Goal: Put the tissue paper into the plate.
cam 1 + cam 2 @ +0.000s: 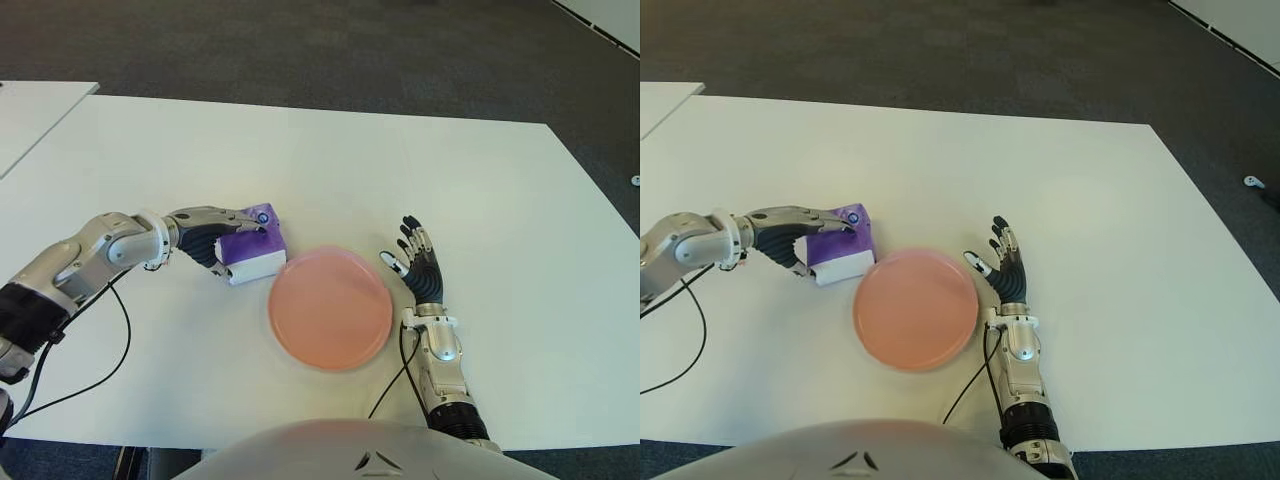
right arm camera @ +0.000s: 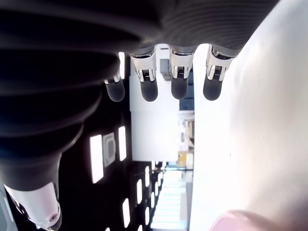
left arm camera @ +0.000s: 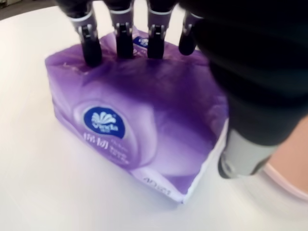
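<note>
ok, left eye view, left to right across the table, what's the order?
left hand gripping the purple tissue pack → pink plate → right hand, open, just right of the plate.

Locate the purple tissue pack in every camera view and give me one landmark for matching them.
Left eye view: tissue pack left of centre, under the left hand, touching the pink plate at its upper-left rim.
Right eye view: tissue pack left of centre, same arrangement.
Left wrist view: fills the frame, fingertips on its far edge.
Right wrist view: not in it.
Shared landmark: the pink plate.
</note>
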### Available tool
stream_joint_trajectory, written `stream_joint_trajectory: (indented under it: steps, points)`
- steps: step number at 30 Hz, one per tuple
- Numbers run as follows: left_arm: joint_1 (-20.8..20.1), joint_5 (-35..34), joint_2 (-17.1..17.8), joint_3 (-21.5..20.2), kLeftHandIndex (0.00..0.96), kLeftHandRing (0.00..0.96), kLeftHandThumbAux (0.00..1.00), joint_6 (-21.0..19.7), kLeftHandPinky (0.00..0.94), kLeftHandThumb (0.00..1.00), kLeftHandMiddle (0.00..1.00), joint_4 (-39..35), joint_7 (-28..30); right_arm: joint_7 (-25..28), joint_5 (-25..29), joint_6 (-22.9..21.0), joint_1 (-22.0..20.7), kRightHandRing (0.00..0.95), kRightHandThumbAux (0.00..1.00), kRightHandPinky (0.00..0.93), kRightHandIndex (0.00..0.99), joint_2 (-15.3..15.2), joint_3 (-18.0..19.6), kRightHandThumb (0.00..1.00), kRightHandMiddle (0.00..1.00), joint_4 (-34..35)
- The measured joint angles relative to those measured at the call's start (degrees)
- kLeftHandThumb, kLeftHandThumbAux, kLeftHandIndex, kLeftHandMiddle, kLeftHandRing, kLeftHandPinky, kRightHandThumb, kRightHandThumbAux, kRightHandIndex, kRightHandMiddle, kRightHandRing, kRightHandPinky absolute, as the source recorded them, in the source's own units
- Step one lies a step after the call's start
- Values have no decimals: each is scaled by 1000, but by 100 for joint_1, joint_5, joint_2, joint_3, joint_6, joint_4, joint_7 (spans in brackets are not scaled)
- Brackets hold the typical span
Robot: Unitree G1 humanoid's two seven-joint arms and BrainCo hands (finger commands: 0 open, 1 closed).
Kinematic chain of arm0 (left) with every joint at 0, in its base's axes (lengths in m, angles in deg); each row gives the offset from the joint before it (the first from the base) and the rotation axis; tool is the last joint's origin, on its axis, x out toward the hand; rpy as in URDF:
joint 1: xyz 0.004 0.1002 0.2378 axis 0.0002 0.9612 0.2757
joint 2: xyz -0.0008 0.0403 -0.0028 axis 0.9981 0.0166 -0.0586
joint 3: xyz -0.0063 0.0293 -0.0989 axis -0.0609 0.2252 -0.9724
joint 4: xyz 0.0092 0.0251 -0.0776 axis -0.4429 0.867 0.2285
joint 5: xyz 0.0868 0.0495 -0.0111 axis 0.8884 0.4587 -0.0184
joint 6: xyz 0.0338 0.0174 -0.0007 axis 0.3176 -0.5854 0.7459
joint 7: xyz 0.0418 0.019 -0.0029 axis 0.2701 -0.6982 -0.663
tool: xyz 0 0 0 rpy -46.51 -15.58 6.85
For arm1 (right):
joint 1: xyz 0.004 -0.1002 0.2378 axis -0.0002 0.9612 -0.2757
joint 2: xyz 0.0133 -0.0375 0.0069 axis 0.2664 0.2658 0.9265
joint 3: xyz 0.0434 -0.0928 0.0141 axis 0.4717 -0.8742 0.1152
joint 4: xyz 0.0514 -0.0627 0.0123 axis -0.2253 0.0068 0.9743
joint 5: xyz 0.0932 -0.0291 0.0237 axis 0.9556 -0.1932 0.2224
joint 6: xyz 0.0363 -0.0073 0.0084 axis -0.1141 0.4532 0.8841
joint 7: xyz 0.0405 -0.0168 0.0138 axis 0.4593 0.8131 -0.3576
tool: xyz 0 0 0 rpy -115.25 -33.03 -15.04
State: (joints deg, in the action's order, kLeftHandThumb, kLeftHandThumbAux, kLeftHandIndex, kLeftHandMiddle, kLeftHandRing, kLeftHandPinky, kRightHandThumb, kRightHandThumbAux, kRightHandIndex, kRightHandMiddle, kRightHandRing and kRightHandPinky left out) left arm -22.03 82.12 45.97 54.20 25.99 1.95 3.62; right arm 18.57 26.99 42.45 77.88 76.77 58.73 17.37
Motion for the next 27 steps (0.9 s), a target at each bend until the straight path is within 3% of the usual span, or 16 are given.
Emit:
stream_joint_trajectory:
  steps: [8, 19, 27]
  points:
    - [222, 22, -92, -267, 49, 137, 758, -18, 179, 236, 119, -128, 100, 26, 2, 0, -11, 0, 684, 0, 0, -10, -2, 56, 0, -12]
    - [208, 240, -234, -413, 42, 116, 792, 326, 156, 177, 105, 130, 130, 2, -22, -34, 33, 0, 682, 0, 0, -10, -25, 53, 0, 62]
    - [140, 483, -356, -456, 53, 122, 742, 417, 173, 235, 108, 242, 130, 13, -22, -40, 45, 0, 679, 0, 0, -19, -38, 57, 0, 66]
